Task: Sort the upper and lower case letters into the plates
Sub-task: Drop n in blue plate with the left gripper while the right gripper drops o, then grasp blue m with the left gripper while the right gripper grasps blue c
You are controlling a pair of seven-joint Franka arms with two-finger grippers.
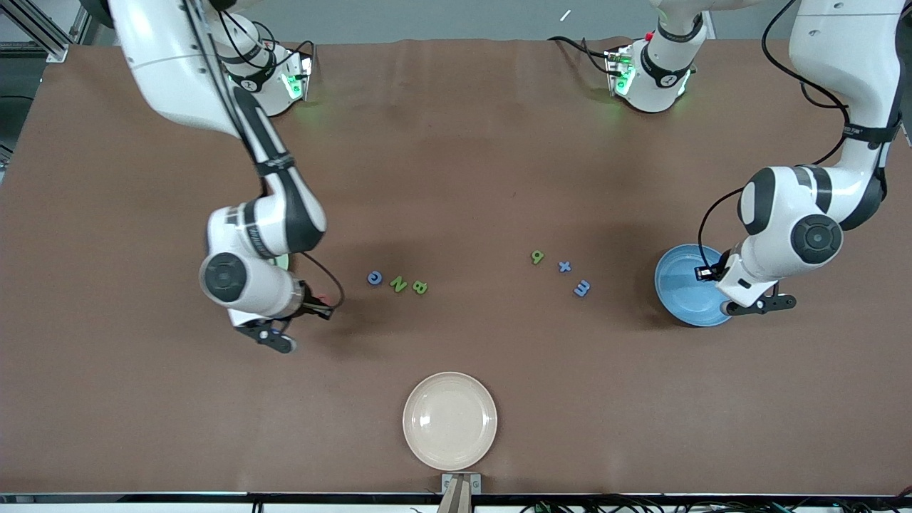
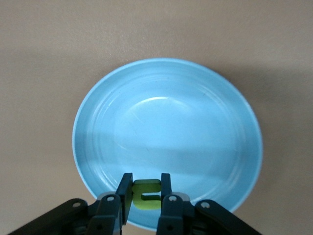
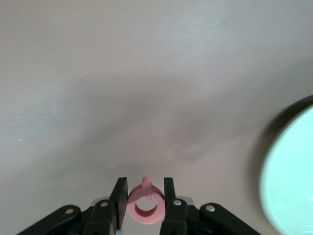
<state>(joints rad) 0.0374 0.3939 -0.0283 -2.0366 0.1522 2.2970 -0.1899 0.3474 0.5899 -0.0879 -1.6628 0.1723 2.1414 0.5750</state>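
Lettering on the loose toy pieces is the only writing that reads clearly: on the brown table (image 1: 456,164), in the front view, a blue "G" (image 1: 375,278), a green "N" (image 1: 398,284) and a green "B" (image 1: 420,288) lie in a short row toward the right arm's end, and a green piece shaped like a "g" or "9" (image 1: 537,256), a blue "x" (image 1: 564,266) and a blue "m" (image 1: 582,288) lie in a loose row toward the left arm's end. Small print on the left arm's black cuff is too fine to read. The left arm bends down from its base with its wrist over the blue plate (image 1: 691,285), which sits near the left arm's end of the table. The left gripper (image 2: 145,188) hangs over the plate's rim, its jaws pinching a small green letter (image 2: 146,194) whose shape cannot be told for certain. The right arm folds down steeply, its elbow covering most of the pale green plate (image 3: 293,181), of which only a sliver shows in the front view. The right gripper (image 3: 145,196) hovers over bare table beside that plate, its jaws pinching a pink letter (image 3: 145,205), ring-shaped with a short stem. A cream-white dish (image 1: 449,420) lies nearest the front camera, midway between the two ends of the table.
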